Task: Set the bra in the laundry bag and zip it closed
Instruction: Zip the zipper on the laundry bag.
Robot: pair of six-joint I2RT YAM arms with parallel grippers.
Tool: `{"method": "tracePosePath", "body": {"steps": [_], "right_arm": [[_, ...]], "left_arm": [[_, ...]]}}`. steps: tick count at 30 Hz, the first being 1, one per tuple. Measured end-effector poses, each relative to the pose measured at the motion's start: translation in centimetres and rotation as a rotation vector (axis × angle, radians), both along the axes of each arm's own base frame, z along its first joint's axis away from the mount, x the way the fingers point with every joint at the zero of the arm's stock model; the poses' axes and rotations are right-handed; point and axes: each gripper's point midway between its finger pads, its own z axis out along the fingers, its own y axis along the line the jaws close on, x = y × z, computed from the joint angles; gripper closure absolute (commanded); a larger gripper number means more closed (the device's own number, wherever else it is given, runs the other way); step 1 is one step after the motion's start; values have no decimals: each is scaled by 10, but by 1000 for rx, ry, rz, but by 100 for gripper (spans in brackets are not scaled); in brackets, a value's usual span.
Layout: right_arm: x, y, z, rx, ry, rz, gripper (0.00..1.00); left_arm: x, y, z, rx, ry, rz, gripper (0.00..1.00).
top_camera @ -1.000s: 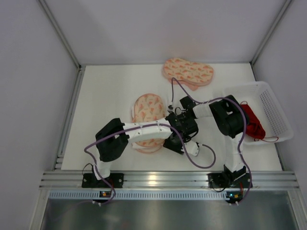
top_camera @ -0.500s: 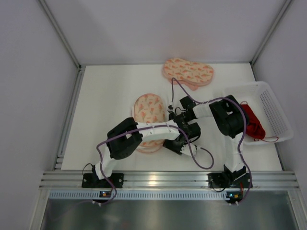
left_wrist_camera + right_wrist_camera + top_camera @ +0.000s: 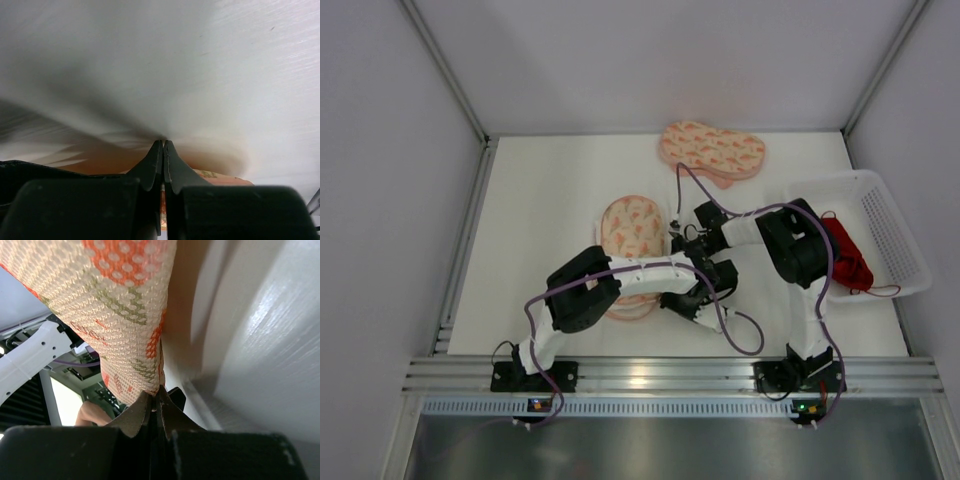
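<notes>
The laundry bag [image 3: 630, 228], peach-pink with an orange print, lies mid-table, its near half under my left arm. In the right wrist view its mesh cloth [image 3: 115, 310] hangs up from my right gripper [image 3: 156, 393], which is shut on the bag's edge. My right gripper [image 3: 678, 240] sits at the bag's right side. Just in front of it, my left gripper [image 3: 692, 296] is low at the bag's near right rim. Its jaws [image 3: 163, 143] are pressed together, with peach cloth [image 3: 215, 175] behind them; they seem to pinch the bag's edge. The red bra [image 3: 844, 250] lies in the white basket [image 3: 895, 235].
A twin printed pouch [image 3: 712, 150] lies at the back of the table. The white mesh basket stands against the right wall. Purple cables [image 3: 745, 335] loop off both wrists, the left one's near the front edge and the right one's toward the back. Metal frame rails run along both sides.
My left gripper has gone from partly open to shut. The left arm's elbow swung right as the gripper came down to the bag's near right rim. The right arm stayed put.
</notes>
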Motion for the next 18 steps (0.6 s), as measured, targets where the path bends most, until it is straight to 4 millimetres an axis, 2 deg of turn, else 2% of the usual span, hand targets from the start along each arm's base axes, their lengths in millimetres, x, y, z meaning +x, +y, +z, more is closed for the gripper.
{"method": "tracePosePath", "body": {"steps": [4,12,18], "right_arm": [[-1,-1,-1,-3,-2,2,100],[5,-4,-1,-19,-16,-5,100],[15,-3,2,-28,-47,11,100]], "left_arm": [[-11,0,0,4,22,-2,100],[-51,11,-1,24,98,-9,100],[-80,36,1,37,141,-11,100]]}}
